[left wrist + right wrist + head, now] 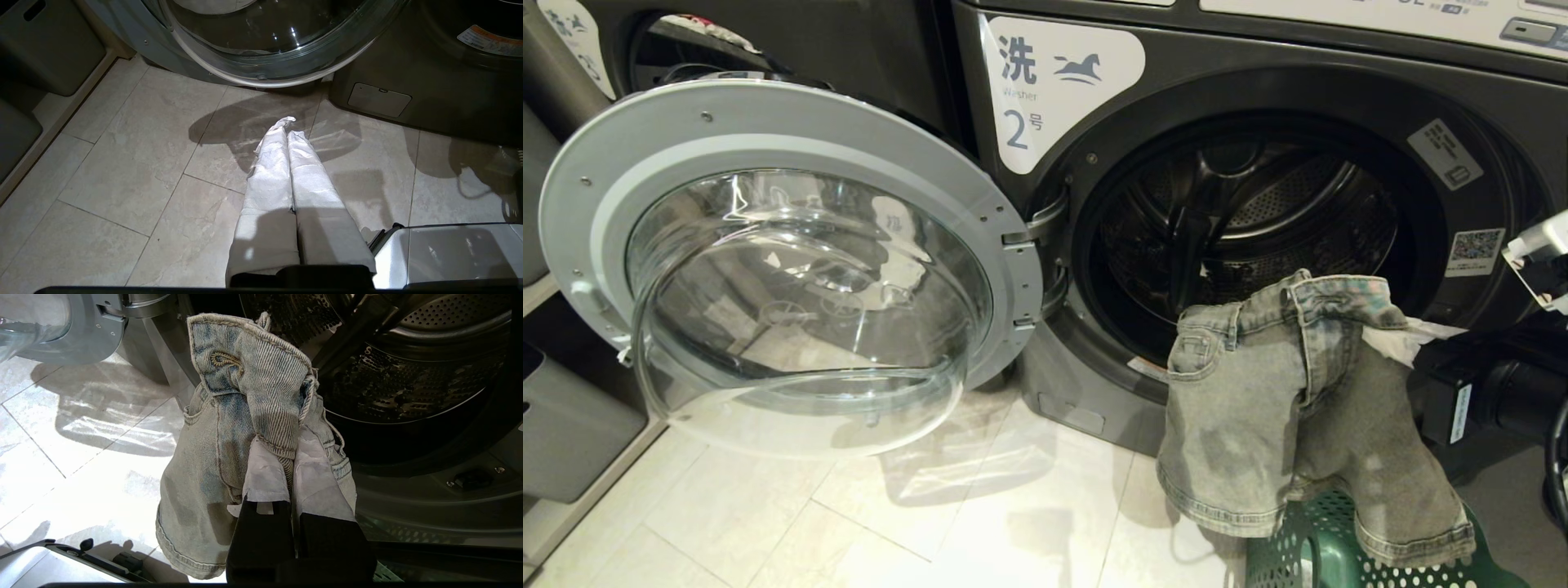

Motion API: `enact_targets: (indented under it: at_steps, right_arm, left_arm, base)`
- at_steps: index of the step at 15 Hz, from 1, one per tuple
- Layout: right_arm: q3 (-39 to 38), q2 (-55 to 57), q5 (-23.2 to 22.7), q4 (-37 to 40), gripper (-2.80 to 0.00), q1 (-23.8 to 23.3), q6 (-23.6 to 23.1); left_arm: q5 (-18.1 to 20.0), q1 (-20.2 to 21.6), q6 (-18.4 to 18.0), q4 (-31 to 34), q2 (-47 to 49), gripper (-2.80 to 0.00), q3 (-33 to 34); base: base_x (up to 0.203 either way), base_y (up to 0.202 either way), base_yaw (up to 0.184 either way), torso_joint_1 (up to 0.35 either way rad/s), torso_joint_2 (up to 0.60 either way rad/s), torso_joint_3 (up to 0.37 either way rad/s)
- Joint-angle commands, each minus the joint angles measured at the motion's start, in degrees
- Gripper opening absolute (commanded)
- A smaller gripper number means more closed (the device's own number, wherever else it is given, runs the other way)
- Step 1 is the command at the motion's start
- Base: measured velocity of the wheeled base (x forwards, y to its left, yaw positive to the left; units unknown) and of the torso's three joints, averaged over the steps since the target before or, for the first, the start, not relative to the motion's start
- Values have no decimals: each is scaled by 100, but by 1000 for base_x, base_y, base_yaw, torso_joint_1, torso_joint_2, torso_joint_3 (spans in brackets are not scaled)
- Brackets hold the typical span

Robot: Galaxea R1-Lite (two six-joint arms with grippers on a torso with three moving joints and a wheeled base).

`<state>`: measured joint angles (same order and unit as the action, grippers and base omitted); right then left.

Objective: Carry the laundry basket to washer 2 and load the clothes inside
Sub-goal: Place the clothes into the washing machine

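Washer 2 (1045, 90) stands with its round glass door (792, 269) swung wide to the left and its dark drum (1241, 212) exposed. My right gripper (286, 449) is shut on the waistband of faded denim shorts (229, 416). They hang in front of the lower drum opening (408, 388). In the head view the shorts (1290, 408) dangle over the green perforated laundry basket (1307, 555) at the bottom right, with the white-wrapped fingers (1409, 339) coming in from the right. My left gripper (288, 126) is shut and empty above the floor tiles, pointing toward the door's lower rim.
The open door (265, 41) sticks out over the pale tiled floor (849, 506) on the left. Grey bins (572, 425) line the far left wall. Another washer (727, 41) stands behind the door. A silver part of my base (449, 253) shows beside the left gripper.
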<state>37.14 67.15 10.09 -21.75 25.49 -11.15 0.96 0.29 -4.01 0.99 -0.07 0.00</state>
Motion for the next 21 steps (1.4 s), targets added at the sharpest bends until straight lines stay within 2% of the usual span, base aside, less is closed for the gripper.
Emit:
enact_targets:
  at_steps: [1, 4, 9, 17, 21]
  right_arm:
    - [-5, 7, 2, -14, -280, 9, -10]
    - [21, 18, 32, -14, -280, 1, -10]
    - [3, 9, 379, -49, -280, 6, 8]
    - [47, 27, 380, -213, -280, 9, -10]
    - [78, 134, 380, -304, -280, 9, -193]
  left_arm:
    - [0, 6, -3, 7, -1, -280, 9]
    - [0, 6, 6, 7, -1, -280, 9]
    - [0, 6, -3, 7, -1, -280, 9]
    - [0, -3, 6, 7, -1, -280, 9]
    - [0, 6, 6, 7, -1, -280, 9]
  base:
    - [0, 0, 0, 0, 0, 0]
    - [0, 0, 0, 0, 0, 0]
    - [0, 0, 0, 0, 1, -153]
    - [0, 0, 0, 5, 2, -196]
    - [0, 0, 0, 2, 1, -198]
